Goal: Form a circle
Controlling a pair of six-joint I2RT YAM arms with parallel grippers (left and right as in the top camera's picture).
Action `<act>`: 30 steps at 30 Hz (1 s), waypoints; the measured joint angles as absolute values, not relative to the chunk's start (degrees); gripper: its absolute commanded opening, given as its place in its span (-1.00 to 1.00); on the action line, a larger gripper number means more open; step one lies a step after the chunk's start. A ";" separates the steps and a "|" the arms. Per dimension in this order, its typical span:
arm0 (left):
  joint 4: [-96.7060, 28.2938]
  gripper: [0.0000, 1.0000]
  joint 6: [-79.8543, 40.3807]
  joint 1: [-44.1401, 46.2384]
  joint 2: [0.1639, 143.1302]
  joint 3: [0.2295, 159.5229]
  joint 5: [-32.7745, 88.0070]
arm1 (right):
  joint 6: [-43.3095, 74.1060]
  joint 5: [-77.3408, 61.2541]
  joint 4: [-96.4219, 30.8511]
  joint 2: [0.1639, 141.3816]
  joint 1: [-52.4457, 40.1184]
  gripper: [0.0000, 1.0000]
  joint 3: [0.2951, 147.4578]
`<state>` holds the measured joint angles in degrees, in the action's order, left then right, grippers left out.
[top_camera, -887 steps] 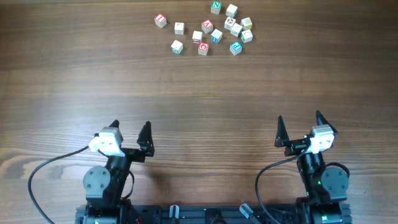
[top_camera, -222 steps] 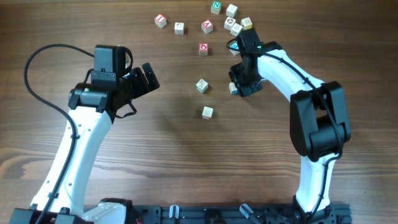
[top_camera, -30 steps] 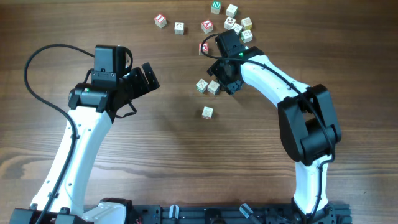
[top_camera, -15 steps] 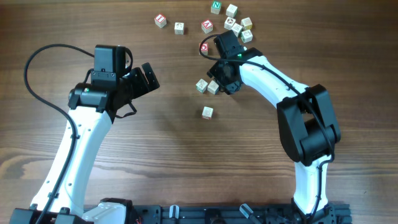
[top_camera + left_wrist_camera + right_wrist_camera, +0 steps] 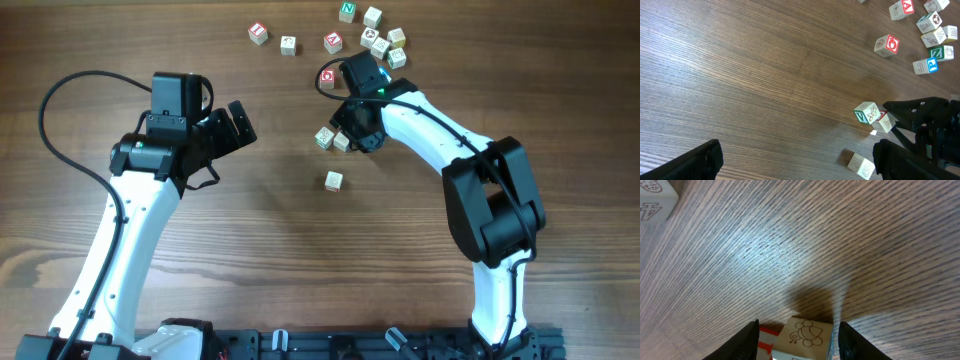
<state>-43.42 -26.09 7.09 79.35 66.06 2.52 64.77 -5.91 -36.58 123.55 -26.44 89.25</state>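
Currently the circle [image 5: 326, 138] is no closed ring: it amounts to two cubes touching side by side near mid-table, with a third cube [image 5: 333, 181] lying apart on the near side of them. The right gripper [image 5: 346, 134] is low over the pair, its fingers [image 5: 747, 340] straddling the right-hand cube [image 5: 805, 334], the one with a small line drawing on its top face. The wrist view shows that cube filling most of the gap between the jaws. They do not yet press on it but merely bracket it. The left-hand cube [image 5: 867, 112] of the pair (green-marked faces) sits just outside the fingers. The left gripper [image 5: 238, 122] hangs above bare table [image 5: 250, 230], well to the left of the pair, jaws spread wide and holding nothing. Loose cubes [image 5: 372, 36] lie scattered along the far edge, with one red-faced cube [image 5: 327, 77] just beside the right wrist.
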 measured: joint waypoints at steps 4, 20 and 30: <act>-43.40 1.00 -26.09 7.09 79.35 66.06 2.52 | 64.60 -5.72 -36.82 123.55 -26.44 -0.02 89.25; -43.40 1.00 -26.09 7.09 79.35 66.06 2.52 | 64.60 -5.69 -36.82 123.55 -26.44 -0.21 89.25; -43.42 1.00 -26.09 7.09 79.35 66.06 2.52 | 64.60 -5.69 -37.19 123.55 -26.44 -0.30 89.25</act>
